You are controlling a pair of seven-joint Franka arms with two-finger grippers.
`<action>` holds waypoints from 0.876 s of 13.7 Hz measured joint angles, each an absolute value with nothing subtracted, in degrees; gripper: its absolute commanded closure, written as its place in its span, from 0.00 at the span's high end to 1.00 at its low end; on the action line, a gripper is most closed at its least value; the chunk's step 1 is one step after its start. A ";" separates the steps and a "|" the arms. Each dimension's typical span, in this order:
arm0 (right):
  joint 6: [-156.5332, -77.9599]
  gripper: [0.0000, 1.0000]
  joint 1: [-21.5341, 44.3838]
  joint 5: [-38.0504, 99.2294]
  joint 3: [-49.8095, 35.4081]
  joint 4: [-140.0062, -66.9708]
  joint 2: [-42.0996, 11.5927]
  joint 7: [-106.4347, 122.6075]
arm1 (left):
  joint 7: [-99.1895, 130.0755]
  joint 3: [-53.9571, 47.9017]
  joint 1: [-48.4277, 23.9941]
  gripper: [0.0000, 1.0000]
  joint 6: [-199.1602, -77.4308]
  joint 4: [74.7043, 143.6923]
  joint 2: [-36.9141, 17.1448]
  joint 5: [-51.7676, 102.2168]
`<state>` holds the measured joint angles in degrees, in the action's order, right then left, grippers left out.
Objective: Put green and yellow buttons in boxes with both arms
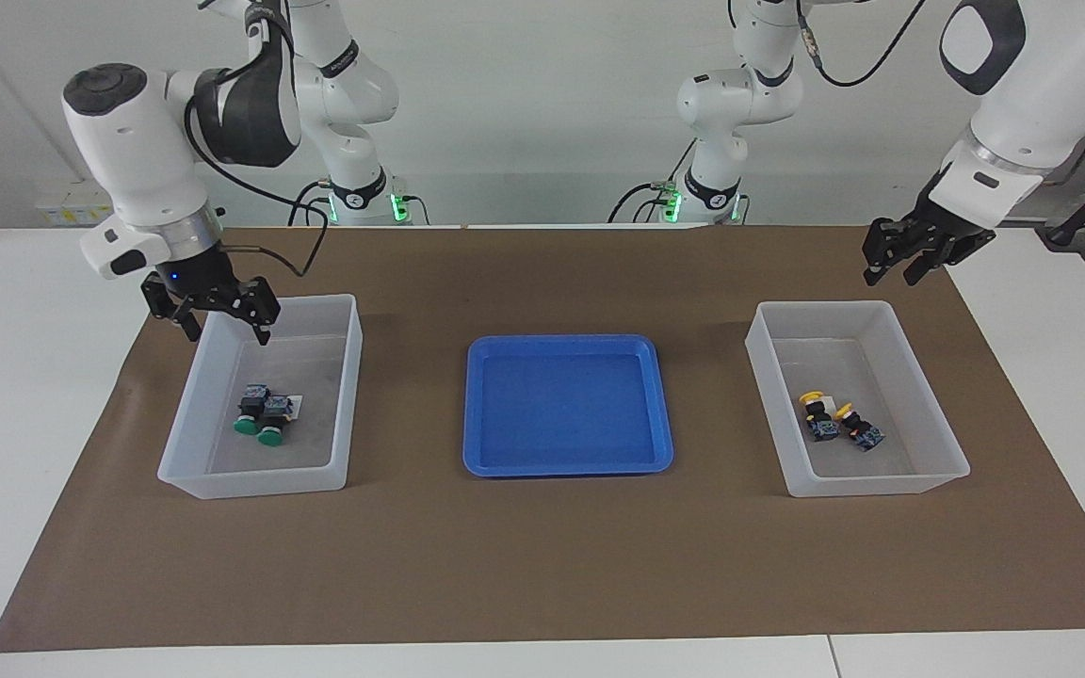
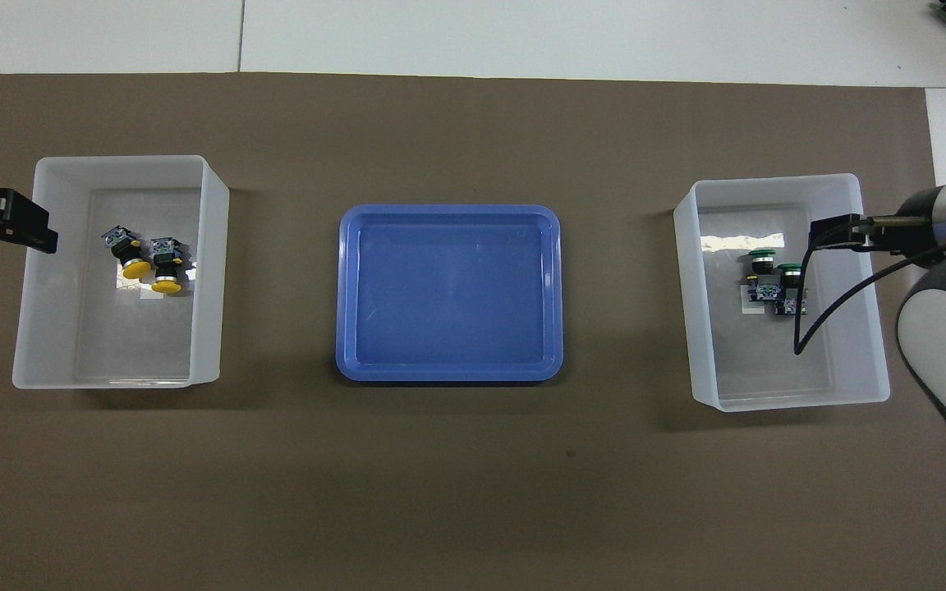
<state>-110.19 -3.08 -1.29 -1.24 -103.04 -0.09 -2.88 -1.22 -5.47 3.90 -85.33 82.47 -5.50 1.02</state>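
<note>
Both grippers, right and left, hang with jaws open (nothing held) above their boxes.

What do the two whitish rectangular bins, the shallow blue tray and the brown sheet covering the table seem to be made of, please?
The whitish bins look like translucent plastic: the brown shows faintly through their walls. The shallow blue tray appears to be opaque moulded plastic with rounded corners and a slight sheen. The brown table sheet is matte and flat, probably paper or thin card; I cannot tell which.
</note>
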 measured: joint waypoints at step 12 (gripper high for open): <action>-94.52 1.00 -2.64 -1.22 -1.24 -97.23 2.77 -2.88 | -1.23 -5.68 0.98 1.00 -89.00 88.87 -2.14 0.72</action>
<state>-94.52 -2.64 -1.22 -1.24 -97.23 2.77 -2.88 -1.23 -5.68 0.98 -89.00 88.87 -2.14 0.72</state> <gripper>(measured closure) 0.000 0.000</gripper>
